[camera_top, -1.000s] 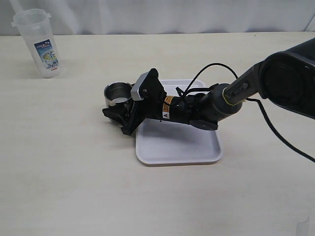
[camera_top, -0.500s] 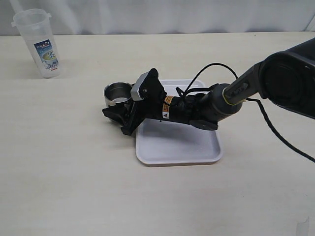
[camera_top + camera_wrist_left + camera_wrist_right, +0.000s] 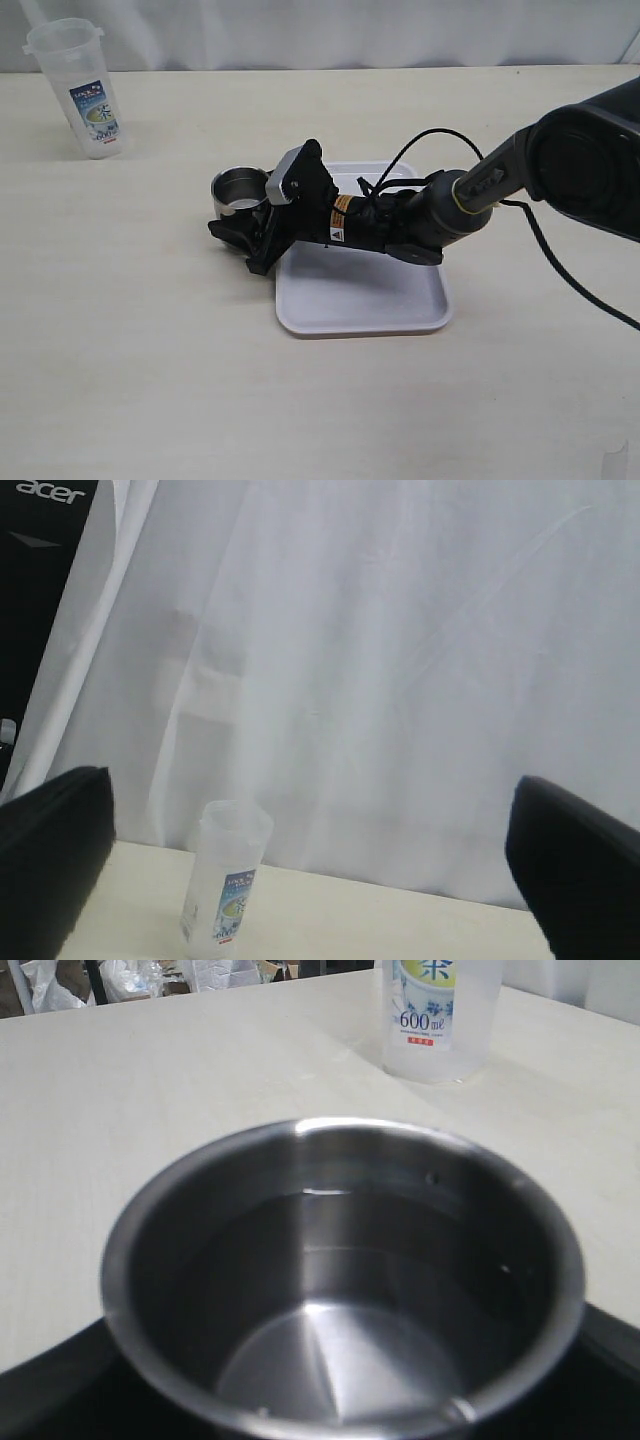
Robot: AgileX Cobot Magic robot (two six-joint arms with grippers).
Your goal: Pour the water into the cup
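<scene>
**Inspector:** Pale wood-grain counter point(image 3: 150, 350), white curtain point(image 3: 400, 680) behind. Report the right end effector point(image 3: 228, 212).

**Assistant:** It reaches across the white tray point(image 3: 360, 300) and lies low over the counter. Its jaws stand apart with the cup point(image 3: 240, 188) between them. I cannot tell whether they press the cup's wall.

**Inspector:** Cup's position?

**Assistant:** Upright on the counter, just beside the tray's far left corner in the exterior view. It is well apart from the plastic container point(image 3: 85, 95).

**Inspector:** Contents?

**Assistant:** The right wrist view looks down into the shiny steel cup point(image 3: 340, 1280), and its bottom shows plainly. Clear water or dry, I cannot tell. The container is translucent and stands upright near the counter's far left corner. Its fill cannot be judged either.

**Inspector:** Left end effector point(image 3: 315, 865)?

**Assistant:** Spread wide, holding nothing. Its two black fingers point(image 3: 50, 850) sit at opposite edges of its own view.

**Inspector:** Legible writing?

**Assistant:** "600 ml" point(image 3: 422, 1022) on the container's blue-green label point(image 3: 97, 112). "acer" point(image 3: 57, 490) on a black panel beside the curtain.
</scene>
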